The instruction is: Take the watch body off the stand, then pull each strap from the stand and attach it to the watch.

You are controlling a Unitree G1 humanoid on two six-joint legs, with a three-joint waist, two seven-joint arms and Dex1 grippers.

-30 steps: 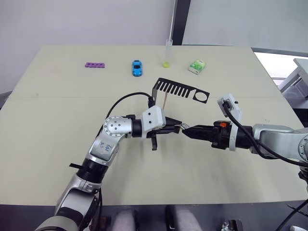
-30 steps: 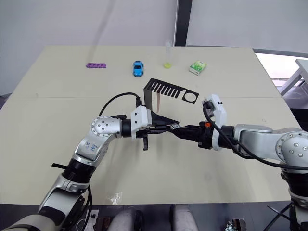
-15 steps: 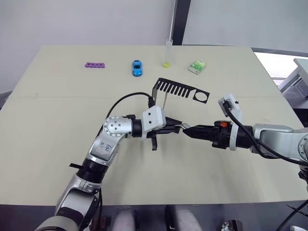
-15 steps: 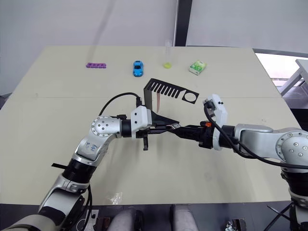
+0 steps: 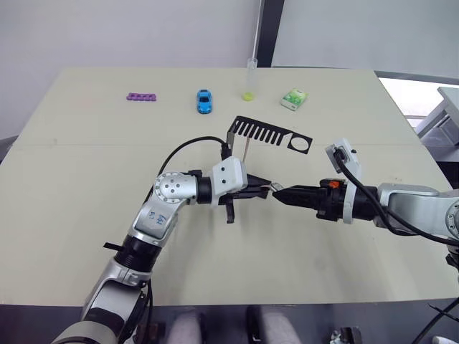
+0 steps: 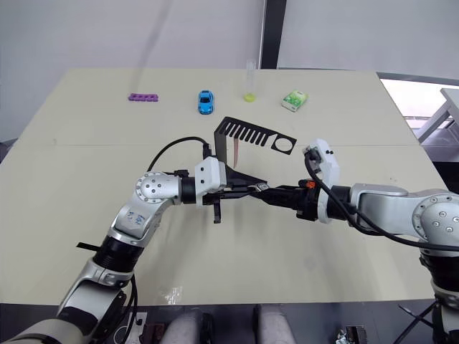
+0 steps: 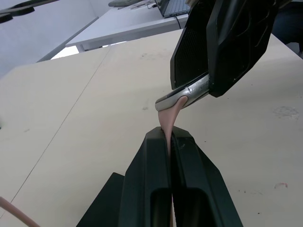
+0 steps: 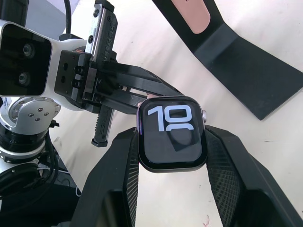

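Observation:
The watch body [image 8: 173, 132], black screen with light marks and a silver rim, sits between the fingers of my right gripper [image 5: 281, 193], which is shut on it above the table's middle. My left gripper [image 5: 262, 187] faces it, shut on a pale pink strap [image 7: 166, 124]. The strap's free end touches the watch body's edge [image 7: 185, 92]. Just behind both grippers stands the black stand [image 5: 273, 133], with its slotted top arm and round hole. A second pink strap [image 6: 235, 152] hangs from that arm near the upright.
Along the far side of the table lie a purple strip [image 5: 142, 96], a blue toy car [image 5: 204, 100], a clear tube with yellow-green liquid [image 5: 249, 80] and a green-white box [image 5: 293, 99]. The left arm's black cable [image 5: 188, 145] arcs beside the stand.

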